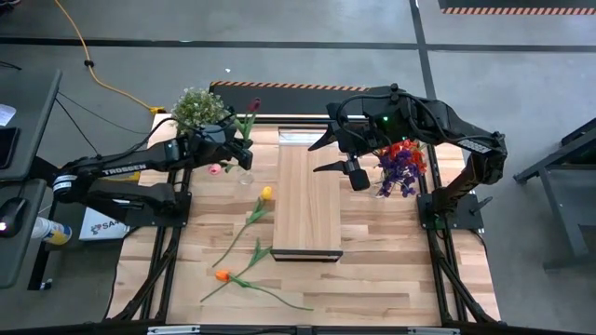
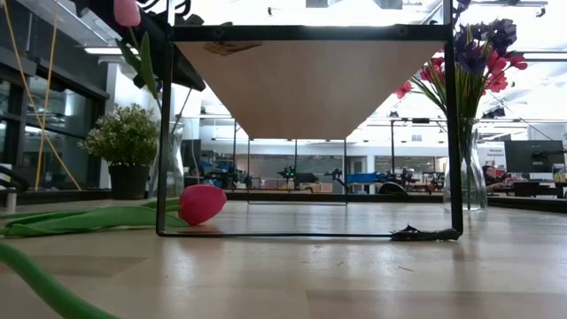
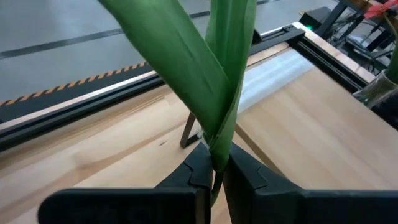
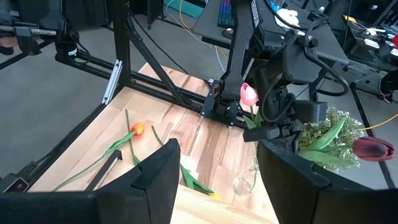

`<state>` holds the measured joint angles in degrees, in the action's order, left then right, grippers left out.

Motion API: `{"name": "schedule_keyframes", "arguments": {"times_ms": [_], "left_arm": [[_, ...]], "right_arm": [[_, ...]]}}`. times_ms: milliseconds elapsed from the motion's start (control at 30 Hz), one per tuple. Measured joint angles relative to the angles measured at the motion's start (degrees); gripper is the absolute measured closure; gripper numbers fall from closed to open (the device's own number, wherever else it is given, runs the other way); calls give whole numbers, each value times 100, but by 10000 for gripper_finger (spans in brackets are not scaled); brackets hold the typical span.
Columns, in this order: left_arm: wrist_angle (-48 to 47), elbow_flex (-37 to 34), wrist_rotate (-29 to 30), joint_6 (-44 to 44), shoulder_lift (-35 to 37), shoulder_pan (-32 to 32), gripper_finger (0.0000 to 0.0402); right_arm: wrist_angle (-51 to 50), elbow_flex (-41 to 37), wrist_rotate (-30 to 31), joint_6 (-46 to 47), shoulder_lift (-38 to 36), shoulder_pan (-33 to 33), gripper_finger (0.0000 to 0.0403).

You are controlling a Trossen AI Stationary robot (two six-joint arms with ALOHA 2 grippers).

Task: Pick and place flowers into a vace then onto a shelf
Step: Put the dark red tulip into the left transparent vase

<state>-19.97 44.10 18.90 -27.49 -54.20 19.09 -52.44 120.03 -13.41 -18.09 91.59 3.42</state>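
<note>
The left hand (image 1: 244, 154) sits at the far left part of the tabletop (image 1: 391, 270), just beside the bushy potted plant (image 1: 197, 108), and its fingers (image 3: 245, 171) are pinched tight on the green stem of a maroon flower (image 1: 252, 107), whose dark head points toward the far edge. From the wrist you see the stem and long leaves rising straight out of the closed fingers. A pink flower (image 1: 215, 168) leans close to that hand from a clear glass vase (image 4: 244, 183) standing near the shelf's left side.

The shelf (image 1: 307, 200) runs down the middle of the tabletop, nothing on it. The right hand (image 1: 337, 154) hovers over its far right corner with its fingers held apart and nothing between them. Just to its right stands a second vase already filled with red and purple flowers (image 1: 402, 166).

On the planks left of the shelf lie a yellow flower (image 1: 266, 194) and, nearer the front edge, an orange flower (image 1: 222, 275), both with long green stems and leaves sprawled flat.
</note>
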Motion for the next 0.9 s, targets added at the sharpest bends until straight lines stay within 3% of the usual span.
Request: {"name": "schedule_keyframes", "arguments": {"times_ms": [900], "left_arm": [[-461, 0, -58, -162, 270, 0, 339]], "right_arm": [[172, 0, -2, 0, 0, 0, 202]]}}
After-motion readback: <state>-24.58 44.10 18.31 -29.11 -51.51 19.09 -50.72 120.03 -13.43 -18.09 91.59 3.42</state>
